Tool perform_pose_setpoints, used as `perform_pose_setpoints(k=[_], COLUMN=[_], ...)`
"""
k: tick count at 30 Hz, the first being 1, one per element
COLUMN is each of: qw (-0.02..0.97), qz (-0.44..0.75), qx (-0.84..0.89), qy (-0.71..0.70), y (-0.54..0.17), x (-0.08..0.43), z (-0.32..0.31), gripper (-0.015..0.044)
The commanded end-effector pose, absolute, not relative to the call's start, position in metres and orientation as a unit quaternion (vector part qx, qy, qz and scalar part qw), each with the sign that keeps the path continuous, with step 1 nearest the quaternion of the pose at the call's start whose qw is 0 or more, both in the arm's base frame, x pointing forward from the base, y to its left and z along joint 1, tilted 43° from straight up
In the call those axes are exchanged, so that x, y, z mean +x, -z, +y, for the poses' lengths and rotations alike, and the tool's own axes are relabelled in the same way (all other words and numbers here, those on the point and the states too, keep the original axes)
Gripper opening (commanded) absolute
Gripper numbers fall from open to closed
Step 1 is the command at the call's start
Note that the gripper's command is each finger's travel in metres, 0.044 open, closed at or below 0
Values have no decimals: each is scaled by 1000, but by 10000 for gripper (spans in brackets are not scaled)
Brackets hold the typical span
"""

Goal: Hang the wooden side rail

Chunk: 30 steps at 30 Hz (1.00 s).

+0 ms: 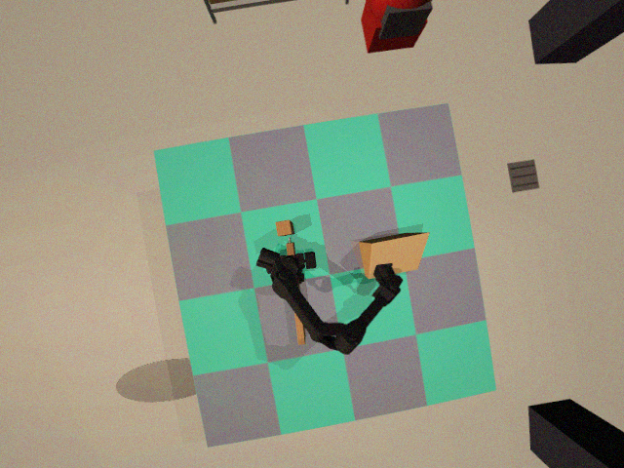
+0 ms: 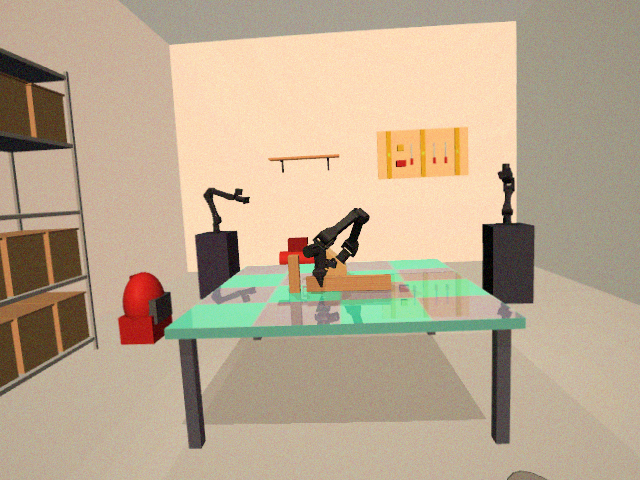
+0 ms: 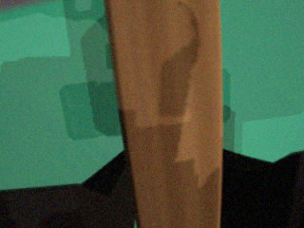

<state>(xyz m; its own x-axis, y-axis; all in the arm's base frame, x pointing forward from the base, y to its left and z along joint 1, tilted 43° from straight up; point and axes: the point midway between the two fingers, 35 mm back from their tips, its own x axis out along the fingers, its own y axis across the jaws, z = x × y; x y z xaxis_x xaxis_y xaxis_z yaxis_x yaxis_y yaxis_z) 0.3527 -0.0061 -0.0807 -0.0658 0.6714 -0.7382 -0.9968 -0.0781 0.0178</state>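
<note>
The wooden side rail (image 1: 300, 332) (image 2: 361, 282) (image 3: 166, 71) lies nearly level, low over the table, its far end down on the top. My gripper (image 2: 320, 283) (image 3: 161, 152) points down and is shut on the rail close to its hook end, one dark finger on each side. The headboard post (image 1: 284, 227) (image 2: 294, 273) stands upright just beyond that end, with a small gap between. A small bit of metal (image 1: 290, 240) shows in this gap; the single hooks, the slot and the pins cannot be made out. Whether the hook end is slightly raised cannot be told.
A light wooden block with slanted sides (image 1: 395, 253) (image 2: 338, 266) stands by the arm's base. The arm (image 1: 345, 337) bends over the rail's side. The checkered table (image 1: 196, 186) (image 2: 258, 330) carries these. Dark pedestals with other arms stand beyond it.
</note>
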Motion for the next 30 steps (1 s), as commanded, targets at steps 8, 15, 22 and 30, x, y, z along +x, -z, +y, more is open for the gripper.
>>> perform_pose_setpoints(k=[8,15,22,30], qw=[618,618,618,618], qz=[277,277,277,277], qx=[-295,-295,-295,-295], qy=[-674,-674,-674,-674], y=[78,77,76,75], x=[354,354,355,355], z=[-10,-10,-11,-12], gripper=[0,0,0,0])
